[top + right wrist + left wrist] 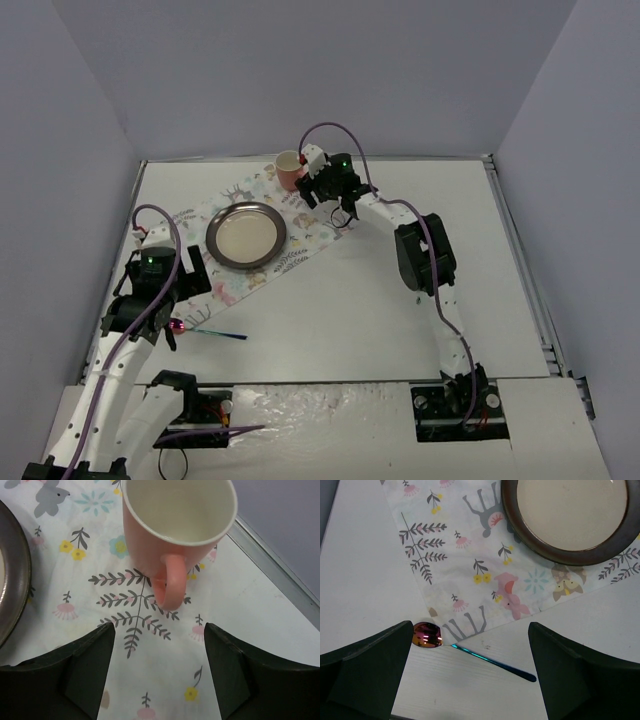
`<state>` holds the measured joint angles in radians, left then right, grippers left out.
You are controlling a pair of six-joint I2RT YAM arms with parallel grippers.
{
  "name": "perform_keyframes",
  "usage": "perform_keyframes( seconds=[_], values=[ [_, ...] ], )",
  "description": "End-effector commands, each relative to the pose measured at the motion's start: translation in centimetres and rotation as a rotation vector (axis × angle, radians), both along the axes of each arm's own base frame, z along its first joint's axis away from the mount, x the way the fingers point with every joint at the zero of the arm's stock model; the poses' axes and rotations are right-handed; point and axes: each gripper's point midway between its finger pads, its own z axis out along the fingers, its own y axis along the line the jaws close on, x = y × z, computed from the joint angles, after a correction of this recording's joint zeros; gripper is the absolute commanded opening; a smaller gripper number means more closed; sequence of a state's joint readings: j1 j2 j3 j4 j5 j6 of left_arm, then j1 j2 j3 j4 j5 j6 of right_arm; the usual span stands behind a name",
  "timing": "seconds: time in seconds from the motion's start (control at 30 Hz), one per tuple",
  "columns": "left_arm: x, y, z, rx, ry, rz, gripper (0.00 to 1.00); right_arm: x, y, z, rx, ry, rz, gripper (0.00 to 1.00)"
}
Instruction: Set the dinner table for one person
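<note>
Right arm is stretched far; right gripper (159, 630) is spread, nothing gripped, just short of mug (145, 550) on placemat (125, 615) corner near dinner table (400, 320) back edge. Left gripper (471, 627) is held wide open over spoon (427, 634); open tabletop is seen at right.

Placemat (455, 575), askew toward far-left corner of desk (400, 330), carries brown-rimmed plate (246, 235) and upright pink mug (175, 525); iridescent spoon (427, 634) lies just beside its near corner.

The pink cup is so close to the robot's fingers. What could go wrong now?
1. The handle of the cup points toward the open right gripper; a crooked move could catch it and tip the cup.
2. The spoon lies against the corner of the placemat, below the open left gripper; grabbing there might pinch the cloth and drag the plate.
</note>
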<state>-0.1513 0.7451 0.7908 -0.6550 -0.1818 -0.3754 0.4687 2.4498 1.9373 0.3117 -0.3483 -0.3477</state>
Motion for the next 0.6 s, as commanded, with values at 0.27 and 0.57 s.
perform_keyframes(
  seconds=[0.27, 0.57],
  values=[
    [-3.9, 2.3, -1.4, -0.116, 0.132, 0.409, 0.97, -5.1, -9.5, 18.2, 0.232, -0.087, -0.380, 0.97],
    [-5.8, 1.0, -5.8, -0.252, 0.246, 0.569, 0.97, -14.3, -16.0, 14.1, 0.431, 0.178, -0.671, 0.98]
  ],
)
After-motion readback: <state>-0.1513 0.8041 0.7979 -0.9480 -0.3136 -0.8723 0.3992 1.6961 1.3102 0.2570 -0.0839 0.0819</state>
